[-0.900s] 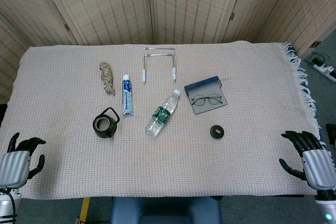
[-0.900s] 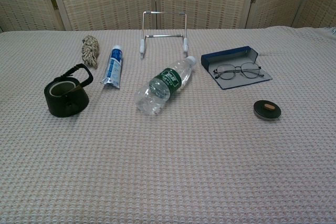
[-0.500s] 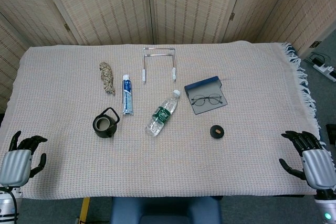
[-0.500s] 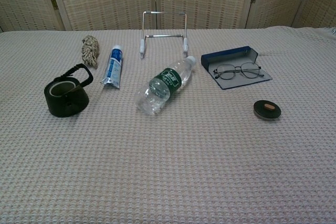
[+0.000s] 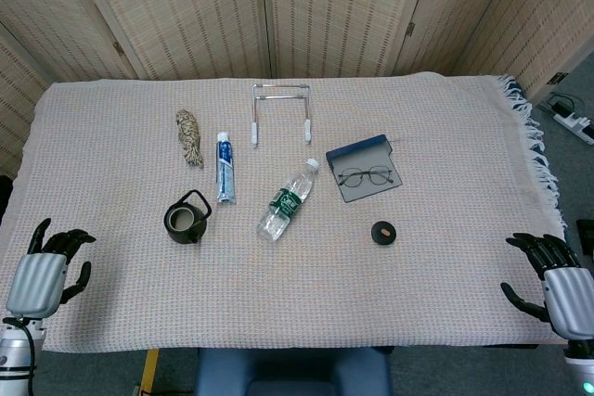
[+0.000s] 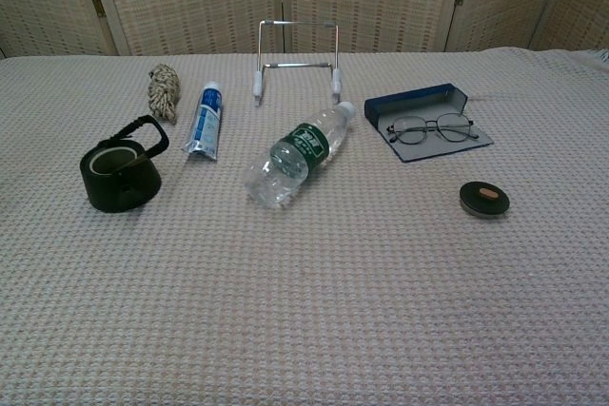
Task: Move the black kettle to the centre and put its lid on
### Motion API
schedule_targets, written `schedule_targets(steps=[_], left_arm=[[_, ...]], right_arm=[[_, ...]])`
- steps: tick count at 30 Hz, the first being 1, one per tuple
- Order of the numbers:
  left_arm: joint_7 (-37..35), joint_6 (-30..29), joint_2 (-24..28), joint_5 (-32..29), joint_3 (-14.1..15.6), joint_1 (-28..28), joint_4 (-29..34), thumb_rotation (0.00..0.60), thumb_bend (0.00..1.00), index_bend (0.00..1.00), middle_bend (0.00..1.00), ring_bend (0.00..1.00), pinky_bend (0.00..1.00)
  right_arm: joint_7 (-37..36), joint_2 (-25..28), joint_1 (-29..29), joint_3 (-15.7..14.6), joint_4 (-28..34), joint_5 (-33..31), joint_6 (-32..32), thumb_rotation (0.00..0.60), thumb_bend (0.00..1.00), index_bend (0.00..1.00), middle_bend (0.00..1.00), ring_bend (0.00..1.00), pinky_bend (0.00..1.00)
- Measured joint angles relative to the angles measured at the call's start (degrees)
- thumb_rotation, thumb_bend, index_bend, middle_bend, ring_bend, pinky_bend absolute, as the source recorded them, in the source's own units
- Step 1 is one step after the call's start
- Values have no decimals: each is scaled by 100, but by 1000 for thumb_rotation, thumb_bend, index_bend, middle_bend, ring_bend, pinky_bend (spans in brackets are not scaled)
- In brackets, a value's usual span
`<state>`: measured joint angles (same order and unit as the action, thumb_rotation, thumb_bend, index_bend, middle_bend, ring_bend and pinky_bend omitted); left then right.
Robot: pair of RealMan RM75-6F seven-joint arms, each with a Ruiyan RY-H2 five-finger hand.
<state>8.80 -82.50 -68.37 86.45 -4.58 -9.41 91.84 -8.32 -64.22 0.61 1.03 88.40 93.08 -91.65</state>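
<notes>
Only the left hand has really shifted since a second ago: it has crept up and inward over the near-left edge of the cloth, while the right hand [image 5: 561, 292] has barely moved at the near-right corner. Each one is empty, fingers spread and lightly curled, holding nothing; neither shows in the chest view. Nothing on the table has budged. Working outward from the near edge, the lid [image 5: 382, 233] sits right of centre, flat, knob up, and well apart from everything. Level with it on the left stands the kettle [image 5: 187, 221], upright, mouth uncovered, handle raised and tipped toward the far right. Between them the bottle [image 5: 288, 199] lies on its side, long axis running from near-left to far-right, cap pointing away, and it sprawls across the middle where the kettle likely has to go. Farther back come the toothpaste [image 5: 225, 167], the rope bundle [image 5: 189, 137], the glasses [image 5: 364, 176] on their case [image 5: 362, 157], and the wire stand [image 5: 280, 110]. Here's the key line-up: the kettle lies ahead and to the right of the left hand, clearly the nearer one, so I'd expect that hand to go for the handle, while the lid sits on the right hand's side, ahead and to its left.
</notes>
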Motion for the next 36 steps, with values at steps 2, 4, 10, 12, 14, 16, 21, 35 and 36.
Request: schedule_targets(steps=[2, 4, 10, 12, 14, 16, 21, 35, 36], left_arm=[[-21, 132, 41, 53, -58, -158, -17, 600, 476, 319, 243, 251, 16], [-59, 326, 74, 102, -144, -382, -58, 600, 476, 321, 243, 255, 18], [-304, 1037, 80, 196, -372, -1093, -285, 600, 476, 305, 243, 257, 47], [-339, 1276, 43, 248, -434, -1370, -387, 600, 476, 297, 243, 257, 48], [-363, 1459, -30, 296, -488, -1614, -508, 600, 476, 291, 243, 257, 46], [-415, 1697, -150, 326, -543, -1879, -676, 600, 476, 280, 243, 256, 37], [-471, 2323, -460, 335, -603, -2460, -1109, 600, 478, 251, 235, 240, 1], [123, 3764, -1016, -416, -558, -3398, -1731, 600, 479, 169, 162, 166, 0], [194, 3844, -1035, -517, -551, -3439, -1738, 600, 480, 171, 162, 166, 0]], right_arm=[[21, 15, 10, -2, 30, 26, 1, 600, 277, 232, 239, 215, 146], [48, 29, 12, -5, 64, 40, -1, 600, 276, 232, 239, 215, 146], [155, 77, 3, -10, 170, 43, -6, 600, 276, 232, 240, 214, 146], [207, 94, -5, -13, 204, 44, -12, 600, 276, 232, 240, 215, 146], [264, 119, -17, -18, 258, 44, -20, 600, 276, 232, 240, 215, 146], [294, 145, -37, -19, 299, 42, -45, 600, 276, 232, 240, 215, 147], [312, 185, -87, -21, 327, -9, -76, 600, 276, 232, 240, 215, 146], [197, 166, -152, -19, 226, -117, -65, 600, 276, 232, 240, 213, 146], [189, 162, -157, -20, 218, -121, -66, 600, 276, 232, 240, 213, 146]])
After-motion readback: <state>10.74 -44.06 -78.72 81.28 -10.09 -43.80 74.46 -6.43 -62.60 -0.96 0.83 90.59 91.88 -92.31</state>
